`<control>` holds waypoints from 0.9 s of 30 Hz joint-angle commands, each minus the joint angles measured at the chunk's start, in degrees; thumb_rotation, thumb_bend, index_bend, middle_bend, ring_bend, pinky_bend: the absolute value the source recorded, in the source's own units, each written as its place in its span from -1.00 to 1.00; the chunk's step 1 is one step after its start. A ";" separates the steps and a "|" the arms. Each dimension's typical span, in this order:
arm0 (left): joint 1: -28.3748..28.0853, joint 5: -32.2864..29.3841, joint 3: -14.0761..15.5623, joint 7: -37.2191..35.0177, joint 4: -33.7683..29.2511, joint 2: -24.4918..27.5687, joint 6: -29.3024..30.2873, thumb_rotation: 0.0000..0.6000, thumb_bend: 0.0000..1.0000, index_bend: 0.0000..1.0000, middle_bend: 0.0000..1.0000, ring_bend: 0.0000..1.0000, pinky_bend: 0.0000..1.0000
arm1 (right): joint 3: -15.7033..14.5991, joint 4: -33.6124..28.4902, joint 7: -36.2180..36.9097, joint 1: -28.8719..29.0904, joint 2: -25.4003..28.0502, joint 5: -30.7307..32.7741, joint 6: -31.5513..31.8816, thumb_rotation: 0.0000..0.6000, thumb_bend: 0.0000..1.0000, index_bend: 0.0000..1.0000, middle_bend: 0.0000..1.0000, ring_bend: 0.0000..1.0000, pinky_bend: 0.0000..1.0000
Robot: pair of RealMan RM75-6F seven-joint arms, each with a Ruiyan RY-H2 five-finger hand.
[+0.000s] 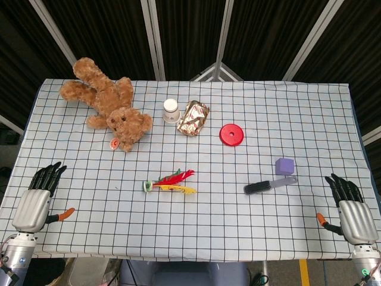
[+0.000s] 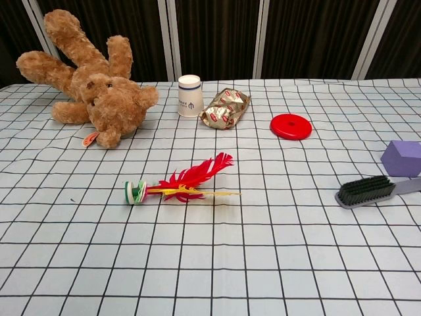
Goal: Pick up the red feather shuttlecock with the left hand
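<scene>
The red feather shuttlecock lies flat near the middle of the checked tablecloth, its green-and-white base to the left and its red and yellow feathers pointing right. My left hand is held above the table's front left corner, palm down, fingers spread and holding nothing, well to the left of the shuttlecock. At the front right corner my right hand is held the same way, empty. Neither hand shows in the chest view.
A brown teddy bear sprawls at the back left. Behind the shuttlecock stand a white paper cup and a foil snack bag. A red disc, purple block and black brush lie to the right.
</scene>
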 commanded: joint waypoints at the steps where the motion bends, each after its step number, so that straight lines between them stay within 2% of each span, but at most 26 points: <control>1: 0.04 0.01 -0.03 0.05 0.01 0.02 -0.06 1.00 -0.83 -1.00 -1.00 -1.00 -1.00 | 0.01 0.02 -0.05 0.03 -0.05 -0.04 -0.01 1.00 -0.32 -1.00 -1.00 -1.00 -1.00; 15: -0.46 -0.29 -0.50 0.96 -0.30 -0.19 -1.30 1.00 -0.83 -1.00 -1.00 -1.00 -1.00 | -0.20 -0.34 -0.32 0.02 -0.16 -0.18 -0.14 1.00 -0.32 -1.00 -1.00 -1.00 -1.00; 22: -2.83 -2.32 -3.32 4.26 -2.79 -0.21 -3.28 1.00 -0.71 -0.95 -1.00 -1.00 -1.00 | -0.13 -0.62 0.19 -0.16 0.04 -0.20 0.20 1.00 -0.32 -1.00 -1.00 -1.00 -1.00; 27: -6.86 -2.77 -6.00 10.97 -2.89 -0.78 -6.45 1.00 -0.66 -0.83 -1.00 -1.00 -1.00 | -0.07 -0.63 0.50 -0.13 0.10 -0.15 0.12 1.00 -0.32 -1.00 -1.00 -1.00 -1.00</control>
